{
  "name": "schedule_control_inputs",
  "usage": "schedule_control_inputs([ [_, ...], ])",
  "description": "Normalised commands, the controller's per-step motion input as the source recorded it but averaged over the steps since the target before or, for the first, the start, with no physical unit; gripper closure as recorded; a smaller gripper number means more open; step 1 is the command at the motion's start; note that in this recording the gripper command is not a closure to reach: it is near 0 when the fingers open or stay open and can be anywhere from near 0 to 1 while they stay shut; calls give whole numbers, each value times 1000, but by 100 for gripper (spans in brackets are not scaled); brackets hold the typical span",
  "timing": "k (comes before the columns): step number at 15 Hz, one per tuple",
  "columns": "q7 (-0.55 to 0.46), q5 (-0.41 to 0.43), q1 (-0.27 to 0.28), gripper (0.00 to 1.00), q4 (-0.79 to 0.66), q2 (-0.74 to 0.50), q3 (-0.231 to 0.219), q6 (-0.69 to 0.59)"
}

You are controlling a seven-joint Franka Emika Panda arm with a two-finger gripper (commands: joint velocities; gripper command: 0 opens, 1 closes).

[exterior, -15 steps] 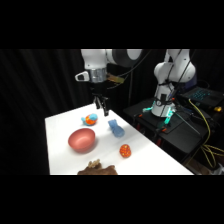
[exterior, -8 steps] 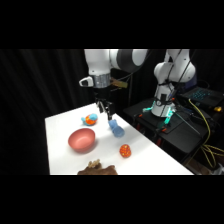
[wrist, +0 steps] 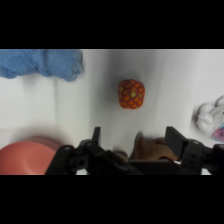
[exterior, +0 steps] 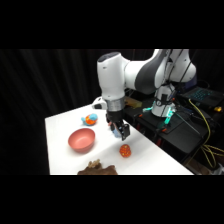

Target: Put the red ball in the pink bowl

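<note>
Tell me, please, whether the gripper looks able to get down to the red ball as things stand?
Probably yes. The red ball lies alone on bare white table, and the open gripper hangs just above and beside it, with nothing between them.

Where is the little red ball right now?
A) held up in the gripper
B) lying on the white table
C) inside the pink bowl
B: the red ball lies on the white table, apart from the pink bowl, with the gripper above it.
</note>
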Motion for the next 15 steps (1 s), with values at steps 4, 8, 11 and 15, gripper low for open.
schedule_control_inputs([
  [4,-19,192,27,0,-187,93,62,298],
  [8,-147,232,-35,0,-76,196,74,260],
  [11,-278,231,-97,0,153,341,120,171],
  [15,-313,186,-173,21,288,321,116,22],
])
